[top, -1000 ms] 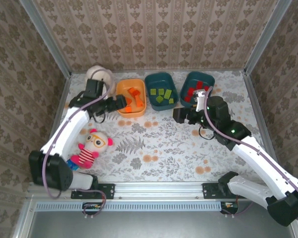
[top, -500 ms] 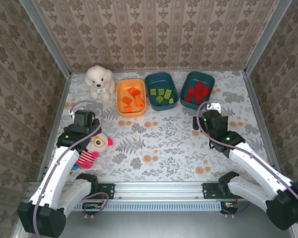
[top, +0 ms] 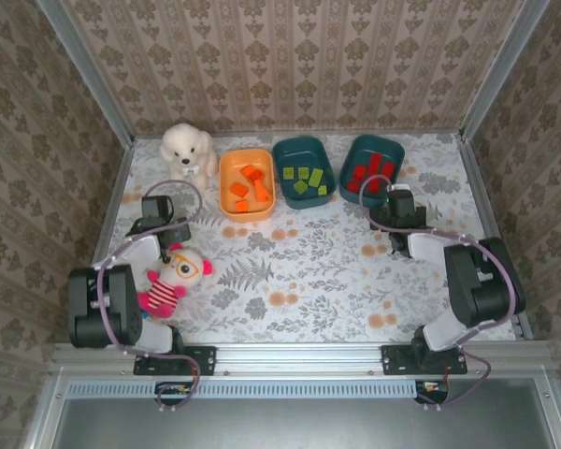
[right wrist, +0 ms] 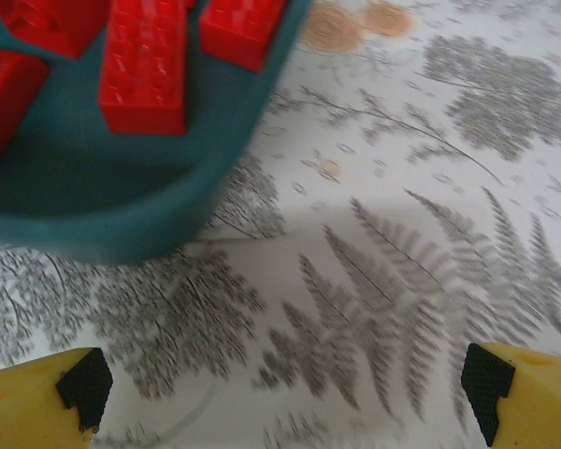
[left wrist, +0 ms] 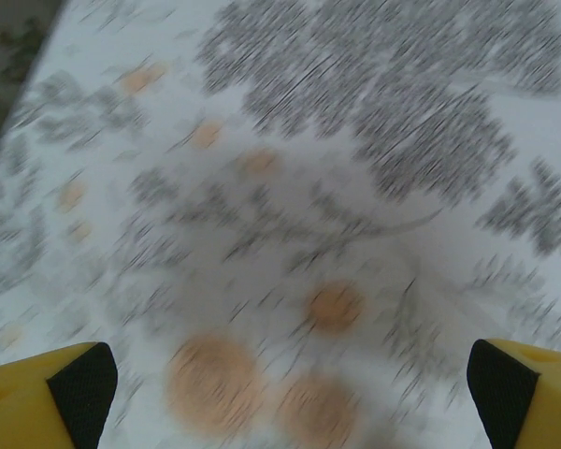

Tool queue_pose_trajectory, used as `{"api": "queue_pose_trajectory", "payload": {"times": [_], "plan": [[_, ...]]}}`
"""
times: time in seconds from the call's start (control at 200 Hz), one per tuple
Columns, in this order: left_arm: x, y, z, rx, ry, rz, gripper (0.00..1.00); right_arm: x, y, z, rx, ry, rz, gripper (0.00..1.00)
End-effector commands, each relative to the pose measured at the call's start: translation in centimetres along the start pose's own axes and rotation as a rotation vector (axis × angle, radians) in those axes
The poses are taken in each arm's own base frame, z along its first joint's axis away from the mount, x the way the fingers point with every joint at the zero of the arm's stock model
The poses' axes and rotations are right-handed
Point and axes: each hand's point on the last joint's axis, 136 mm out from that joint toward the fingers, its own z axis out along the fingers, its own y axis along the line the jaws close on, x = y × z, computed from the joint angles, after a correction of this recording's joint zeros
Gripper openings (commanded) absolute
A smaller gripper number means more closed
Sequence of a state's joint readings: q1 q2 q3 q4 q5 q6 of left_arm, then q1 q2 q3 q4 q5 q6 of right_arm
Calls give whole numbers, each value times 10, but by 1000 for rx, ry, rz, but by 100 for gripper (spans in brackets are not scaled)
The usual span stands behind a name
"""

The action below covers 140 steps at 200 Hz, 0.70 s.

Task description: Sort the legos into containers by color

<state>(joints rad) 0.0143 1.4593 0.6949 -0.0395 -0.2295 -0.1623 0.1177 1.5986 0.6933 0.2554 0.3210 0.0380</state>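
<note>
1. Three containers are lined up along the far edge of the tabletop: an orange container (top: 248, 211) toward the left, a middle teal container (top: 304, 152), and a right teal container (top: 379, 146) toward the right edge.
2. Orange legos (top: 248, 185) are held in the orange container, green legos (top: 307, 180) in the middle teal container, and red legos (top: 369, 175) in the right teal container.
3. No brick is seen lying loose on the patterned tabletop (top: 299, 271).
4. The left hand (top: 159, 213) is placed close to the left edge, between a white plush dog (top: 189, 150) at the far left corner and a pink-and-yellow plush toy (top: 173, 276) nearer the front edge.
5. In the left wrist view, the left hand (left wrist: 288, 388) is seen spread wide over bare, blurred tabletop, with nothing between its yellow fingertips (left wrist: 75, 383).
6. The right hand (top: 397, 208) is set just on the near side of the right teal container.
7. In the right wrist view, the right hand (right wrist: 288, 393) is also seen spread wide and empty, with the rounded wall of the right teal container (right wrist: 122, 224) and red legos (right wrist: 142, 65) at the upper left.
</note>
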Motion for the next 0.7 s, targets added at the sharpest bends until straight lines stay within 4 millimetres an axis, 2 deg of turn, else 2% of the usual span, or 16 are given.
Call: {"api": "queue_pose_trajectory", "payload": {"times": [0.0,0.08,0.19,0.285,0.345,0.375,0.44,0.495,0.535,0.625,0.695], "plan": [[-55,-32,14,134,-151,23,100,-37,9,7,-100,-74,9,100],[-60,-42,24,167,-174,102,100,-38,11,4,-133,-92,14,100],[-64,-38,24,198,-220,78,100,-40,14,-11,-191,-184,21,100],[-66,-41,7,231,-322,95,100,-34,-1,-27,-212,-312,105,100],[-66,-36,-8,183,-427,88,100,-23,-8,-35,-195,-404,136,100],[-59,-31,-15,158,-473,77,100,-22,-7,-39,-203,-454,134,100],[-46,-27,-23,131,-580,61,100,-18,-5,-41,-200,-433,118,100],[-40,-28,-29,121,-678,77,100,-19,-13,-35,-129,-422,139,100],[-33,-28,-24,120,-620,77,100,-19,-19,-29,-90,-378,162,100],[-43,-39,-10,169,-535,116,100,-21,-18,-27,-94,-371,155,100],[-47,-42,-12,172,-544,121,100,-21,-17,-26,-95,-367,154,100]]}}
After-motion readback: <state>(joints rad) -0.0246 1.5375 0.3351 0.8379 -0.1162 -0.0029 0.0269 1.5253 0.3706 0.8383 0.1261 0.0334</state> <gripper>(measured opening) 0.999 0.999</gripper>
